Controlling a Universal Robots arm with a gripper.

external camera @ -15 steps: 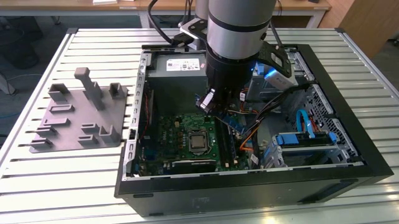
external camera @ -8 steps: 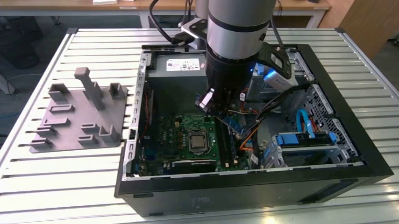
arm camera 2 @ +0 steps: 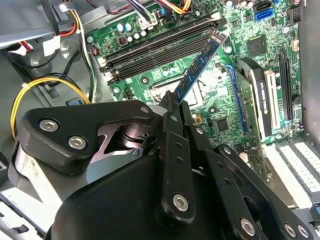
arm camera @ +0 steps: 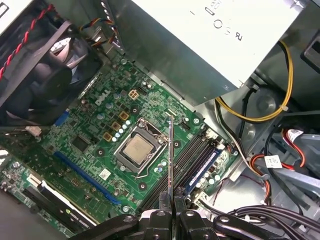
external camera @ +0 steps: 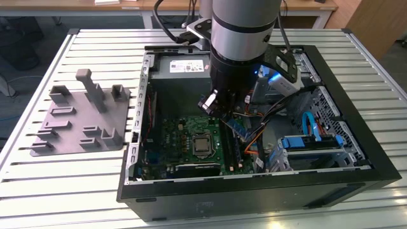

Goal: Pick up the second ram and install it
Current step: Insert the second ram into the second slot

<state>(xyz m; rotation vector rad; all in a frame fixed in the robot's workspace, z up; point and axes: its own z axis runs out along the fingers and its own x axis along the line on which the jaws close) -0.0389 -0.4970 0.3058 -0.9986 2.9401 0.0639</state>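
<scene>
Hanging over the green motherboard (external camera: pixel 167 133), at two o'clock of its square silver socket (external camera: pixel 202 143) in the exterior view, the long, thin, blue memory stick (arm camera 2: pixel 197 67) is clamped by one end in the black metal gripper (arm camera 2: pixel 175 102). It is judged light, stiff, fragile (gripped by edges, not chips).

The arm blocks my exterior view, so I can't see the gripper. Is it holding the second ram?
Observer: Yes. In the second wrist view the gripper is shut on one end of the second ram.
Operator: Is it in a slot yet?
Observer: No. The first wrist view shows it edge-on, held above the motherboard beside the CPU socket, not seated in the memory slots.
</scene>
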